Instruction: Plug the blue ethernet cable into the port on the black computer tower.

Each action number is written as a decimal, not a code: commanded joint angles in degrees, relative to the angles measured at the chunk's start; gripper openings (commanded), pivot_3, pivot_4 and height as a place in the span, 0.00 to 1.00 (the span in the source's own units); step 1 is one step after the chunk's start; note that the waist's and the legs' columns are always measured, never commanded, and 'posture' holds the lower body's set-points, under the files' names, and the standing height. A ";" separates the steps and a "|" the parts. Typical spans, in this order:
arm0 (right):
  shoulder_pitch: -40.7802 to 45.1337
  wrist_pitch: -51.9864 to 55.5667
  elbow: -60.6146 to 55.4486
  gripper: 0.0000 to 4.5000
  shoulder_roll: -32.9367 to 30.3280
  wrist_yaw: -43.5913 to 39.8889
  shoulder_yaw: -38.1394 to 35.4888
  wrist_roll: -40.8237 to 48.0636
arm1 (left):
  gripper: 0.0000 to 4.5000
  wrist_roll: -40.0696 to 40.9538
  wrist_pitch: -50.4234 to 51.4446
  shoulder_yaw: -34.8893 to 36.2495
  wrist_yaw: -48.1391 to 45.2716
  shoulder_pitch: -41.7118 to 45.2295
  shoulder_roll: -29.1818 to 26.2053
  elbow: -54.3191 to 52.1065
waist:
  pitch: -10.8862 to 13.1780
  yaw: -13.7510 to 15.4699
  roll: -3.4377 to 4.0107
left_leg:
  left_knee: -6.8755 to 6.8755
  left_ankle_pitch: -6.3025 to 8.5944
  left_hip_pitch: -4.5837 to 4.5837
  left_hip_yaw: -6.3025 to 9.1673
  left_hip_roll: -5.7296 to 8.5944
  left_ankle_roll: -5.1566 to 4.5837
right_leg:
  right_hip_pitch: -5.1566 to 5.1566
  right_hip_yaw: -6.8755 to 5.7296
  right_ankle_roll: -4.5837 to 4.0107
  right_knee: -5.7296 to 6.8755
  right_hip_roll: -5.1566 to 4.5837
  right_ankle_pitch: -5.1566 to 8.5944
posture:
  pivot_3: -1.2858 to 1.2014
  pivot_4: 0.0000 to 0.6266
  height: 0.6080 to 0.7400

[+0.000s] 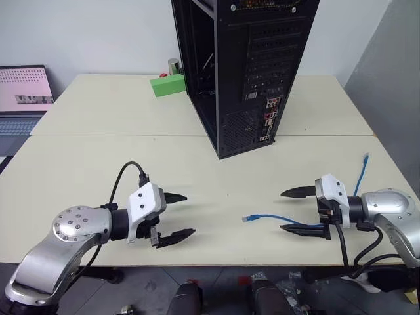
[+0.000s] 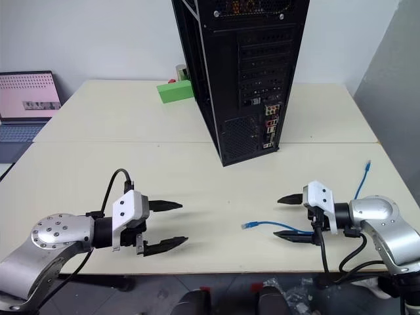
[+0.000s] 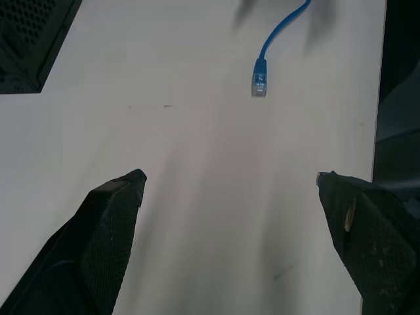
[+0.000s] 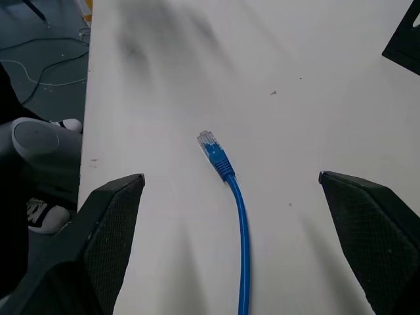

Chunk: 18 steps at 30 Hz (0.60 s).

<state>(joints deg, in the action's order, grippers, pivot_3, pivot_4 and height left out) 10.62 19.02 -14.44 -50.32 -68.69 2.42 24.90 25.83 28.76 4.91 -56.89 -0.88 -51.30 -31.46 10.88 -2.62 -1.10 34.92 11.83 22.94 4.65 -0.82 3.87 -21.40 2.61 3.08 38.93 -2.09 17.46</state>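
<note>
The blue ethernet cable [image 1: 272, 215] lies on the cream table near the front right. One plug [image 4: 216, 152] rests just ahead of my right gripper [image 1: 281, 210], which is open and empty; the cord runs back beneath that gripper. The cable's other plug [image 1: 365, 158] points up by the right table edge. My left gripper [image 1: 189, 214] is open and empty at the front left, facing the near plug [image 3: 260, 77] across bare table. The black computer tower [image 1: 249, 65] stands upright at the back centre. Its connector panel [image 1: 270, 119] faces me, but the port is too small to pick out.
A green block [image 1: 167, 85] sits left of the tower, with a small cylinder behind it. A laptop [image 1: 25, 98] stands off the table's far left. A seam [image 1: 131, 135] joins two tabletops. A grey wall [image 1: 394, 79] bounds the right side.
</note>
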 commanded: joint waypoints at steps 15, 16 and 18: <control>1.24 -3.29 -0.48 1.00 2.86 1.59 3.71 -5.79 | 0.99 0.26 -0.33 -0.47 -0.08 -0.06 -1.26 -3.00 | 0.00 0.10 -0.01 | 0.00 0.00 0.00 0.00 0.00 0.00 | 0.00 0.00 0.00 0.00 0.00 0.00 | 0.52 0.24 1.00; 1.23 -3.06 -0.45 1.00 3.26 1.78 4.23 -6.11 | 0.99 0.22 -0.32 -0.63 -0.01 -0.02 -1.19 -3.03 | 0.00 0.10 0.00 | 0.00 0.00 0.00 0.00 0.00 0.00 | 0.00 0.00 0.00 0.00 0.00 0.00 | 0.52 0.24 1.00; 2.02 -3.80 1.06 1.00 5.25 3.51 6.35 -8.61 | 0.99 -0.77 -0.66 -1.61 0.09 0.43 -1.30 -2.58 | 0.00 0.10 -0.01 | 0.00 0.00 0.00 0.00 0.00 0.00 | -0.01 0.00 0.00 0.01 0.00 0.00 | 0.52 0.24 1.00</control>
<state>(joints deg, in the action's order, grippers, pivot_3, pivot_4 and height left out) 11.52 16.48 -13.58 -46.44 -66.76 7.24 18.40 26.11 29.27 4.05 -56.91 -0.97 -52.33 -32.92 10.88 -2.52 -1.10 34.92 11.83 22.93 4.66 -0.82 3.87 -21.40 2.60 3.08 38.94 -2.09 17.46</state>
